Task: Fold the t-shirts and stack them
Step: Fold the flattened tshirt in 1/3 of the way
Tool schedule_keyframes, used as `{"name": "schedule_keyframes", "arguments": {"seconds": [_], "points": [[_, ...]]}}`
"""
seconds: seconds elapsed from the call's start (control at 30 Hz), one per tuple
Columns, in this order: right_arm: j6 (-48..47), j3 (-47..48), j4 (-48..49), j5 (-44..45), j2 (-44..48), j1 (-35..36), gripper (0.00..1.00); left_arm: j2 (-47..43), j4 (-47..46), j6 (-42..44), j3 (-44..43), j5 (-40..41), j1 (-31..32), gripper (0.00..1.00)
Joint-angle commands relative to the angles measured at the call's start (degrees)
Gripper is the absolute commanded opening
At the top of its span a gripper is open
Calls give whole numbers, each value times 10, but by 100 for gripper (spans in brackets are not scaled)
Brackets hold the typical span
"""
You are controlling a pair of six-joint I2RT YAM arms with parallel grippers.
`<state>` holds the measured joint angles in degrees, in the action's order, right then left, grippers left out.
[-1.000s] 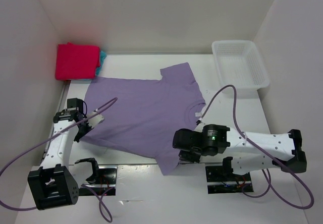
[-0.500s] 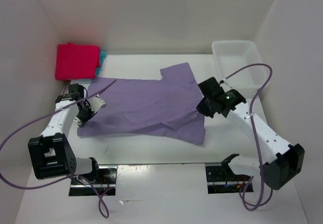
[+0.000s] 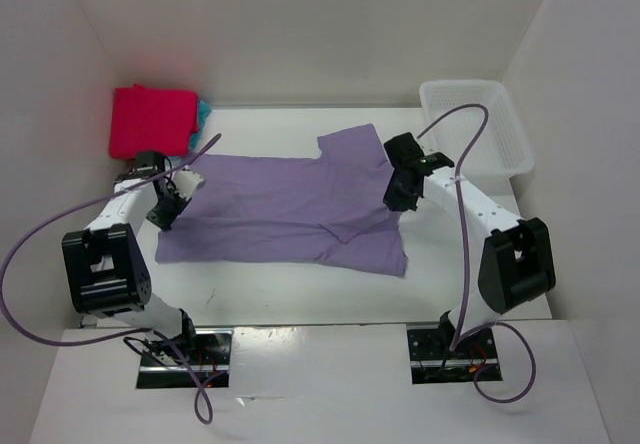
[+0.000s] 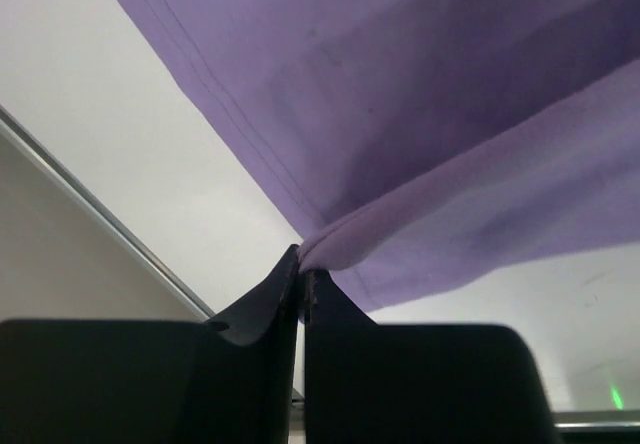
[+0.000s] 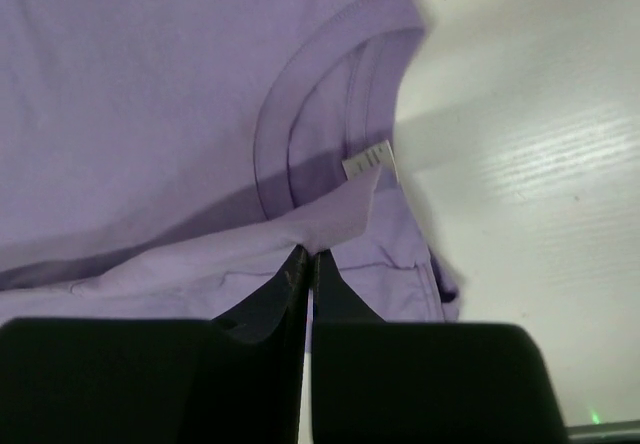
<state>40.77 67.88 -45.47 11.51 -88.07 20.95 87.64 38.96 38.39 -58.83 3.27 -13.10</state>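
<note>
Lavender t-shirt (image 3: 280, 209) is lying across the middle of the desk (image 3: 300, 294). Its near part is doubled over onto the rest, so the near edge is reading as a fold line.

Left end effector (image 4: 302, 264) is sitting at the shirt's left edge, fingers pressed together and pinching the hem, with cloth bunching right at the tips. Right end effector (image 5: 305, 257) is at the shirt's right side, just near of the collar label (image 5: 368, 161), and is also clamping a flap of fabric.

My read: they're gripping opposite ends to keep the folded layer square. The first fold is being laid and is not yet released.

Past the shirt's far-left corner, the magenta t-shirt (image 3: 150, 121) is sitting folded, with the turquoise t-shirt (image 3: 203, 114) peeking out beside it. That's looking like the stack target. Basket (image 3: 470, 84) is standing off the shirt's far-right corner. Orange one isn't showing.
</note>
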Motion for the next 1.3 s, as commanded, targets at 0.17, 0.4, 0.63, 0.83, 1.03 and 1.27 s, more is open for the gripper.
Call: {"name": "schedule_keyframes", "arguments": {"seconds": [0.17,0.4,0.63,0.83,1.03,1.27], "points": [[-63,67,39,1,-56,-19,0,97,-44,-16,-73,25,-4,2],[-74,82,44,-16,-111,-19,0,124,-62,-10,-67,49,6,6],[-90,128,50,-17,-134,-19,63,141,-84,-10,-80,76,12,28],[-13,70,-20,44,-35,-19,72,141,-77,-49,-114,101,-31,45],[123,-131,0,-57,112,6,72,78,6,-13,-81,26,-88,52],[187,-231,48,-83,120,30,76,50,24,5,-6,-13,-88,58]]}}
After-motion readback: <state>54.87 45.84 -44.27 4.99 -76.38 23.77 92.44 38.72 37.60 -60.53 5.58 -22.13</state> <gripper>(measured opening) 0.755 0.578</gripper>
